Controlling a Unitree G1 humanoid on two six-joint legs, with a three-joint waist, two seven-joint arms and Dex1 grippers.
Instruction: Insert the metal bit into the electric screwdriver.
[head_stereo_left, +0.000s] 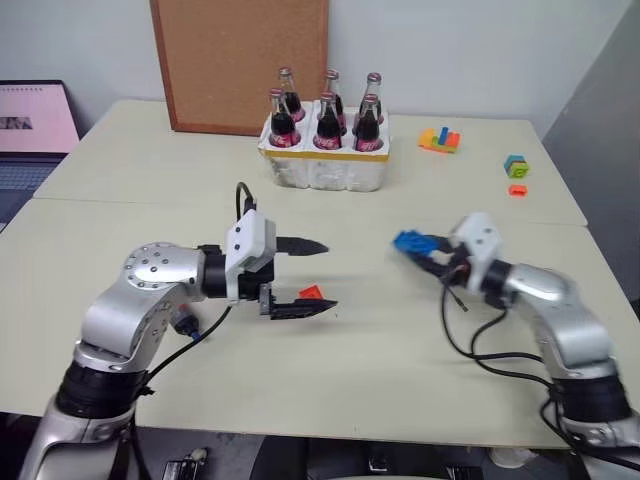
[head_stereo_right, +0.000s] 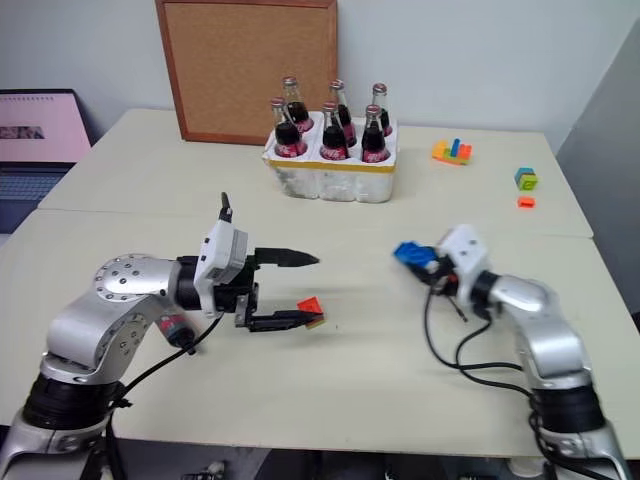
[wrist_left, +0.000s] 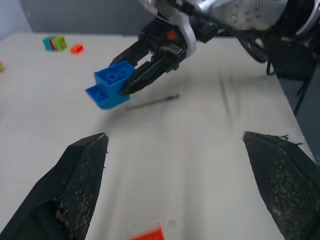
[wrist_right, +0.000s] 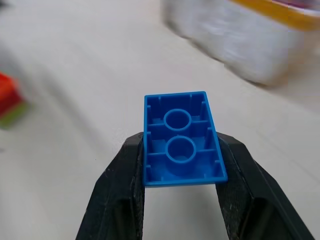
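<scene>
The right gripper is grasping a blue toy brick between its two black fingers, the brick's hollow underside facing the wrist camera, and is holding it above the table on the robot's right side. The left gripper is standing released, its fingers spread wide with nothing between them, hovering over the middle of the table and pointing toward the right arm. A small red brick is lying just beside its lower finger.

The metal bit is lying flat on the table under the held blue brick; in the left wrist view its long axis is running roughly crosswise to the left gripper's pointing direction. Which end is the tip, I cannot tell.

Open tabletop is stretching between the two grippers and toward the near edge. Farther back, a white carrier of cola bottles is standing before a cork board, well apart from both arms. Coloured bricks and a small cube are sitting near the far right edge, and a laptop is showing at the far left
</scene>
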